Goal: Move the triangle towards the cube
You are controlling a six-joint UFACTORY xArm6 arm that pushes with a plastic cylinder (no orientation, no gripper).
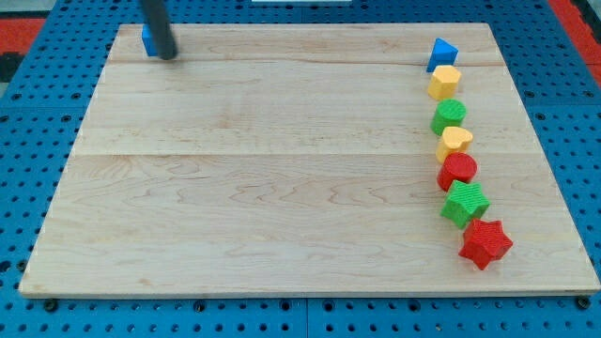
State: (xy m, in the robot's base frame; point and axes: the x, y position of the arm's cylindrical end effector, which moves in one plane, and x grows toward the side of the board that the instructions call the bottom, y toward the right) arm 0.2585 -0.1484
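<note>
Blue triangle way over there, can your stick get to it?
Probably yes. My tip is at the view's top left, beside the blue cube. The blue triangle sits at the top right, heading a column of blocks, with bare wooden board between us.

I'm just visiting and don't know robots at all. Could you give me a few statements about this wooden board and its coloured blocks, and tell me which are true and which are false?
1. The blue triangular block sits at the top of the column of blocks on the view's right. True.
2. My tip touches the blue triangular block. False: it is at the view's top left, against the partly hidden blue cube block.
3. The red star-shaped block lies lowest in the column. True.
4. The column holds three yellow blocks. False: only two, a yellow hexagonal block and a yellow heart-shaped block.
5. Every block rests on the pale wooden board. True.
</note>
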